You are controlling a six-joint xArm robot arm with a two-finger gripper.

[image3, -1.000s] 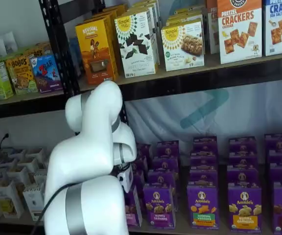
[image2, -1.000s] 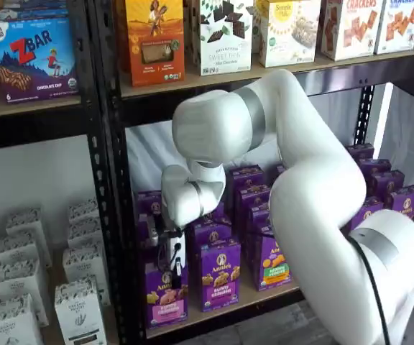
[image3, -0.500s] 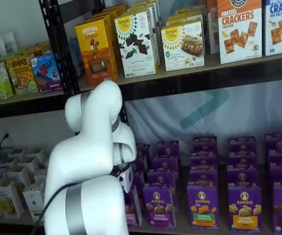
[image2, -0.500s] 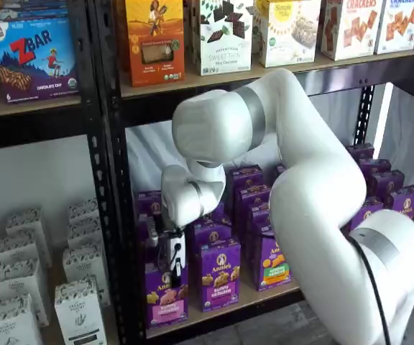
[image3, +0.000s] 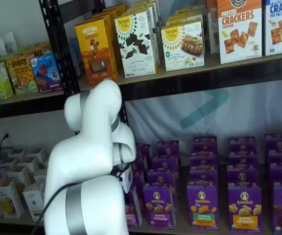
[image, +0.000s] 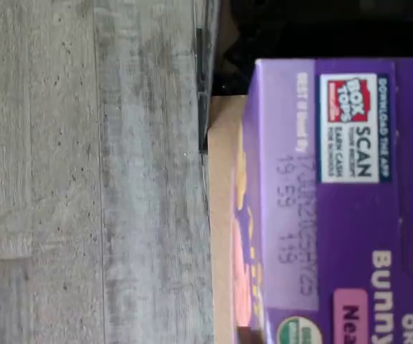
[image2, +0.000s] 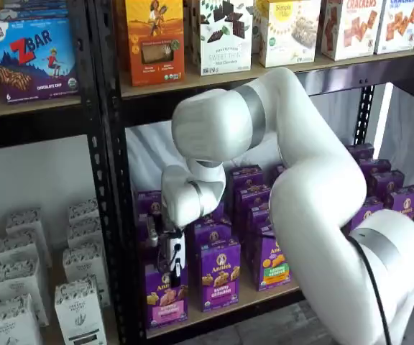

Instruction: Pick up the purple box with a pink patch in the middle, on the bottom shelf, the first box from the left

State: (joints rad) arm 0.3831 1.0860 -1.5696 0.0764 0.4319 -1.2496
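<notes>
The purple box (image2: 165, 296) stands upright at the left end of the bottom shelf (image2: 254, 298), with a pink band low on its front. My gripper (image2: 169, 269) hangs straight down onto its top edge, with the black fingers closed on the carton's top. The wrist view is filled by the purple box's top flap (image: 335, 201), with a strip of the bottom shelf board (image: 221, 215) beside it. In a shelf view my white arm covers most of the purple box (image3: 132, 209), and the fingers are hidden there.
More purple cartons (image2: 219, 274) stand in rows right of and behind the held one. A black perforated upright (image2: 113, 215) stands close on its left, with white cartons (image2: 77, 309) beyond it. Above is the higher board with an orange carton (image2: 154, 39). Grey floor planks (image: 84, 179) lie below.
The fingers have drawn in onto the top of the purple box. The arm and the box stay almost where they were.
</notes>
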